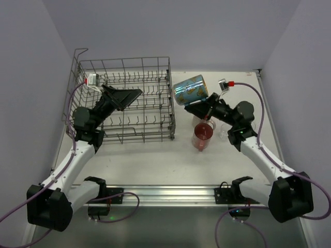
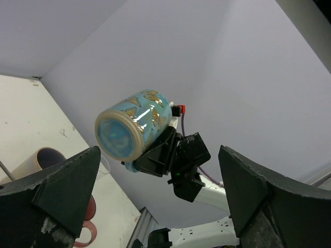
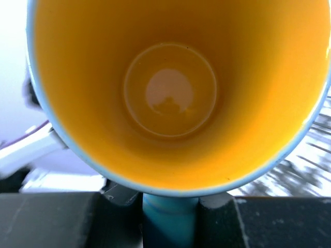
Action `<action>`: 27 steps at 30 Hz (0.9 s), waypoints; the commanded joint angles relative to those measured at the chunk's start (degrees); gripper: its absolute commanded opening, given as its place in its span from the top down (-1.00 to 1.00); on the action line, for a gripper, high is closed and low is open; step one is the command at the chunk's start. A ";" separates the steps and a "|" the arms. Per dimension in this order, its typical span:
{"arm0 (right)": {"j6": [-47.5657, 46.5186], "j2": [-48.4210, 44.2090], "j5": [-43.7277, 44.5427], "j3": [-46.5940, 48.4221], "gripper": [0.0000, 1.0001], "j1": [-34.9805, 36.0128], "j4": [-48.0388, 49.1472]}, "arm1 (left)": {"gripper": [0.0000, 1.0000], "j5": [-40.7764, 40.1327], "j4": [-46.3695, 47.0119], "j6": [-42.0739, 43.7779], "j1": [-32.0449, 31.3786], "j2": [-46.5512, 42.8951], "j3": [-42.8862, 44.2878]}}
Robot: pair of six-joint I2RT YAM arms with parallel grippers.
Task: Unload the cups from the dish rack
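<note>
My right gripper (image 1: 200,109) is shut on the handle of a blue butterfly-patterned mug (image 1: 190,89) and holds it on its side in the air, right of the dish rack (image 1: 124,60). The right wrist view looks into the mug's yellow inside (image 3: 176,93), with the blue handle between the fingers (image 3: 220,219). The left wrist view shows the mug's base (image 2: 132,129). My left gripper (image 1: 128,97) is open and empty above the rack. A translucent red mug (image 1: 202,136) stands on the table under the right gripper. A pale cream mug (image 2: 39,160) stands just behind the red mug, and a clear tumbler (image 1: 223,129) beside them.
The wire rack fills the back left of the table and no cup shows in it. Its right wall (image 1: 171,103) is close to the held mug. The white table (image 1: 155,165) runs forward to the arm bases. Grey walls close in the back and sides.
</note>
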 commanded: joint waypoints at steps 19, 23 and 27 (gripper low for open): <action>-22.86 -12.56 35.22 9.21 1.00 -19.28 -45.31 | -1.00 5.38 -0.54 3.95 0.41 1.44 -0.63; -25.33 -13.88 39.96 10.09 1.00 -21.49 -49.63 | -1.00 5.73 0.78 3.16 0.41 2.23 -1.25; -27.79 -15.29 44.97 11.23 1.00 -23.07 -53.41 | -1.00 5.73 2.36 2.46 0.41 3.29 -2.13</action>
